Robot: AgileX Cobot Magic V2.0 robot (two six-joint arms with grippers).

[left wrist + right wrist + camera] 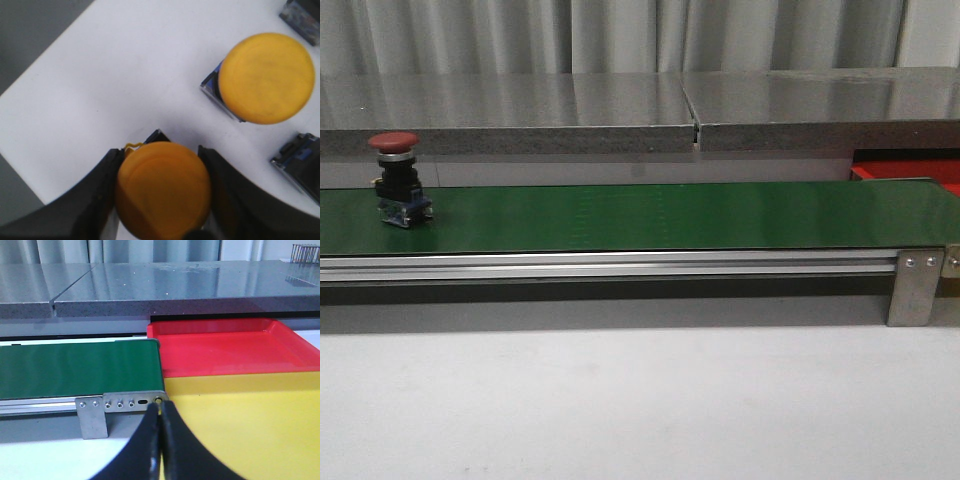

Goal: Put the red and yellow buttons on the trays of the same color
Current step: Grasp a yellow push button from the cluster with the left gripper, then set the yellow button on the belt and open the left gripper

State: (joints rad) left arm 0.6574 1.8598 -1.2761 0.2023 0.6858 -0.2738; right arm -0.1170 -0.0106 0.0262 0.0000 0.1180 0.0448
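Red button (397, 178) stands upright on the left end of the green belt (650, 215), nothing touching it. Left gripper (162, 190) is clamped on a yellow button (163, 187) over a white surface (120, 80), second yellow button (266, 77) nearby. Right gripper (160, 440) has its fingers together, empty, facing the red tray (225, 347) and yellow tray (250, 425) at the belt end. Looks like the yellow one is mid-pick; next it needs carrying to the yellow tray, red one waits

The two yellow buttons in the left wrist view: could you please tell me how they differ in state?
The nearer yellow button sits between the left gripper's dark fingers, apparently gripped; the farther yellow button stands free on the white surface, untouched. The farther one shows part of its body beside the cap. Both have round yellow caps.
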